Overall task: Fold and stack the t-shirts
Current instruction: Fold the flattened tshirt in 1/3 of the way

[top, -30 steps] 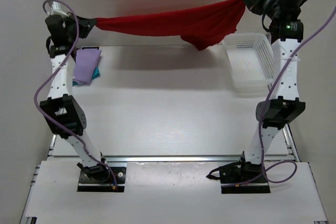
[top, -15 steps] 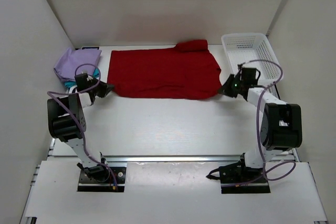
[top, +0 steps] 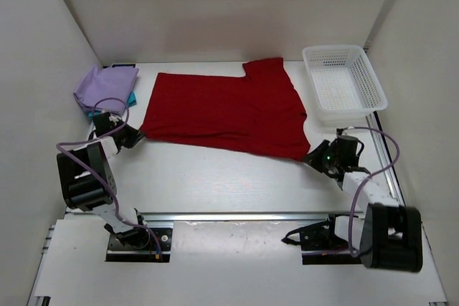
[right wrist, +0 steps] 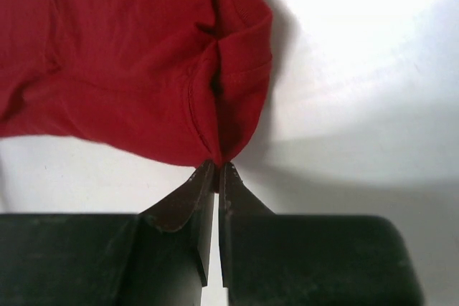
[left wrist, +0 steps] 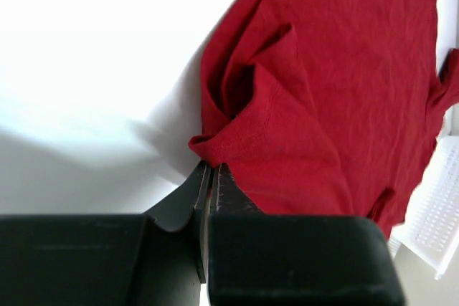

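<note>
The red t-shirt (top: pixel 226 112) lies spread flat on the tabletop (top: pixel 215 177), the lavender t-shirt (top: pixel 104 85) folded at far left. The left fingers (left wrist: pixel 188 195) and right fingers (right wrist: pixel 185 198) each pinch a near corner. Laying-out is still under way; the next move is probably pulling those corners further toward the front and letting go

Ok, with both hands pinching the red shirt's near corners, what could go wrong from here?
The left hand and right hand grip only tiny bunched corners of the red shirt, so the fabric may slip out. Those bunched corners could fold crookedly. The far sleeve lies near the basket and might snag.
</note>
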`<state>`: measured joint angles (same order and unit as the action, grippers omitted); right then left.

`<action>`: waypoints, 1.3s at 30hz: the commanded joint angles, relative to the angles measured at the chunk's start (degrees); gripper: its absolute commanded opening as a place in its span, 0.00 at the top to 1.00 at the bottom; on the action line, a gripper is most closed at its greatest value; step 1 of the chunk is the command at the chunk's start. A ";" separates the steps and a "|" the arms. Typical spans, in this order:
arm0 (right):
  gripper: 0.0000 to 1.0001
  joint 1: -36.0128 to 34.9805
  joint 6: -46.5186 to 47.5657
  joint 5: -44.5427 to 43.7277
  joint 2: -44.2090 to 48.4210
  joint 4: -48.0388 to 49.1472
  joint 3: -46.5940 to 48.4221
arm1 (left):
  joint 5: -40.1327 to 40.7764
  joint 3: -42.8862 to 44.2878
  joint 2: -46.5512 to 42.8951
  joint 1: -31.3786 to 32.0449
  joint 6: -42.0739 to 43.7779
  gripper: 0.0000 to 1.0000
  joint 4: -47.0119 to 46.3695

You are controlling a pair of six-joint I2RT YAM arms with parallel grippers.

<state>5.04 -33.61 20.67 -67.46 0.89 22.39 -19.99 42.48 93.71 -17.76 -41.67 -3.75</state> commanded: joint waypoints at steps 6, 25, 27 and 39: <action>1.00 -3.18 -3.47 -6.07 19.28 -10.19 -4.37 | 4.69 -3.72 -11.78 -5.98 5.98 1.00 12.08; 0.59 -4.33 -3.06 -9.67 34.59 -27.07 0.08 | 22.87 -3.55 -26.99 -1.24 5.27 0.49 22.12; 0.57 -6.52 -1.30 -12.57 33.19 -27.60 3.86 | 26.03 -3.10 -30.76 2.89 6.42 0.47 20.19; 1.00 -37.20 3.63 -19.42 -10.72 -6.69 16.70 | 19.21 -12.68 -21.57 39.03 -2.09 0.75 -0.54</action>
<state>-29.85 -33.76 5.69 -70.63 -10.70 34.26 0.95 30.98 69.14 20.86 -40.97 1.43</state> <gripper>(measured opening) 0.005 0.266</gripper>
